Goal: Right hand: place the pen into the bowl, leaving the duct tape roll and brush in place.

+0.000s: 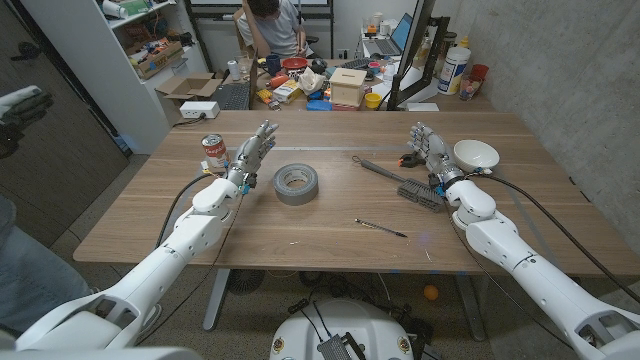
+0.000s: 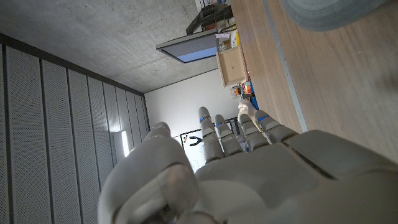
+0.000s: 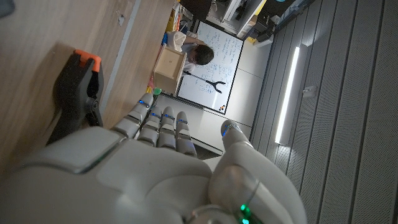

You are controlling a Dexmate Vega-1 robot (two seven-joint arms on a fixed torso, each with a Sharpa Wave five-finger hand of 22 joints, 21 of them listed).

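Note:
A thin dark pen (image 1: 381, 228) lies on the wooden table (image 1: 330, 245) near the front, between the two arms. The white bowl (image 1: 476, 155) stands at the right, just beyond my right hand (image 1: 432, 152). That hand stands with fingers straight and apart, holding nothing, left of the bowl and well behind the pen. A grey duct tape roll (image 1: 294, 183) lies in the middle; its edge shows as duct tape roll (image 2: 329, 12) in the left wrist view. The black brush (image 1: 398, 181) lies between roll and right hand. My left hand (image 1: 251, 158) is open beside the roll.
A red can (image 1: 214, 153) stands left of my left hand. A black clamp with orange tips (image 1: 410, 158) sits by my right hand, seen as clamp (image 3: 78, 93) in the right wrist view. A person (image 1: 272, 22) sits behind the table among cluttered shelves and boxes.

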